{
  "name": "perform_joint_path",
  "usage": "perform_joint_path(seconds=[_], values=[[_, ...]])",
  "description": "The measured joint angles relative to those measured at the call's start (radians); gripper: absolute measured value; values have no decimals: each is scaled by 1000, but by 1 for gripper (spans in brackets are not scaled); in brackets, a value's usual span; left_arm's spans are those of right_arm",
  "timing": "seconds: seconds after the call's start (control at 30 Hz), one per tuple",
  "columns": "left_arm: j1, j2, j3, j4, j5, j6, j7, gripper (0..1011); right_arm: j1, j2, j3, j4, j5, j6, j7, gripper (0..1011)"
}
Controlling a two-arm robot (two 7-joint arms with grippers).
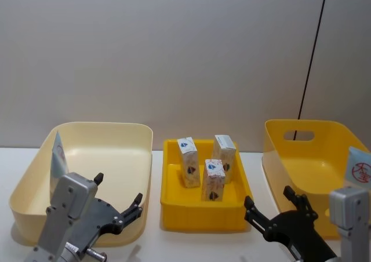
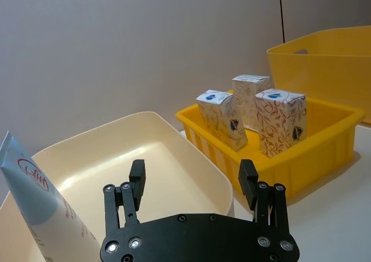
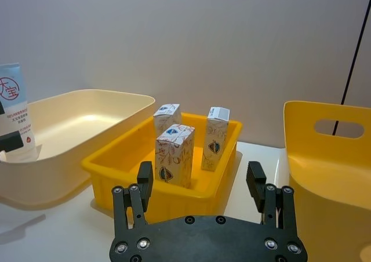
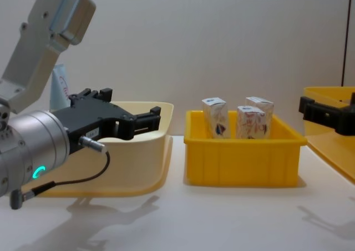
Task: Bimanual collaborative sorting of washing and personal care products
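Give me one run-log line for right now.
left gripper: open, by cream basin | right gripper: open | cartons: three in small yellow bin | tube: in cream basin

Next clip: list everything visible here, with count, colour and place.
table: one, white, underneath
cream basin: one, cream, left
small yellow bin: one, yellow, table centre
large yellow bin: one, yellow, right
cartons: three, white with reddish pattern, upright in small yellow bin
tubes: two, pale blue-white, red lettering; one in cream basin's left side, one at right edge by large yellow bin
left pincer: one, black, open, over cream basin's near edge
right pincer: one, black, open, before the gap between yellow bins
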Motion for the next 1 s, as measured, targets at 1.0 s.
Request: perform_joint_path(seconds=[1.0], values=[[0,1,-1,0,1,0,1,1003,263,-129,-72,247,-56,108,-1,1001]])
